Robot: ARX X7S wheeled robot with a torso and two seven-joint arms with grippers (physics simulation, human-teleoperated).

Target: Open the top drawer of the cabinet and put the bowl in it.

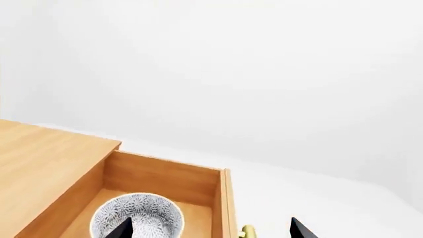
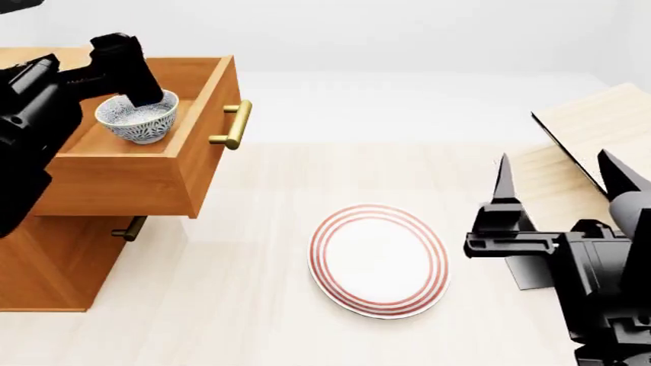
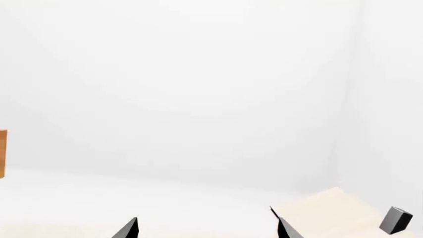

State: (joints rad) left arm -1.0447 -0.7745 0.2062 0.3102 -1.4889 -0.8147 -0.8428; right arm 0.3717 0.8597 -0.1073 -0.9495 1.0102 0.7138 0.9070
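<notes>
The orange-brown cabinet [image 2: 61, 267] stands at the left with its top drawer [image 2: 133, 179] pulled out. The brass handle [image 2: 234, 124] shows on the drawer's front. The speckled bowl [image 2: 137, 118] rests upright inside the drawer. My left gripper [image 2: 142, 95] hangs over the bowl and is open. In the left wrist view its fingertips [image 1: 122, 229] stand wide apart, one over the bowl [image 1: 142, 215] and the other past the drawer front [image 1: 227, 203], so the left gripper [image 1: 211, 230] holds nothing. My right gripper [image 2: 562, 183] is open and empty at the right; in its own view the right gripper [image 3: 206, 230] faces a bare wall.
A white plate with red rings [image 2: 379, 259] lies on the floor between the arms. A pale tilted-board rack [image 2: 595, 126] stands at the far right, behind my right arm. A lower drawer's handle [image 2: 130, 229] sticks out below the open drawer.
</notes>
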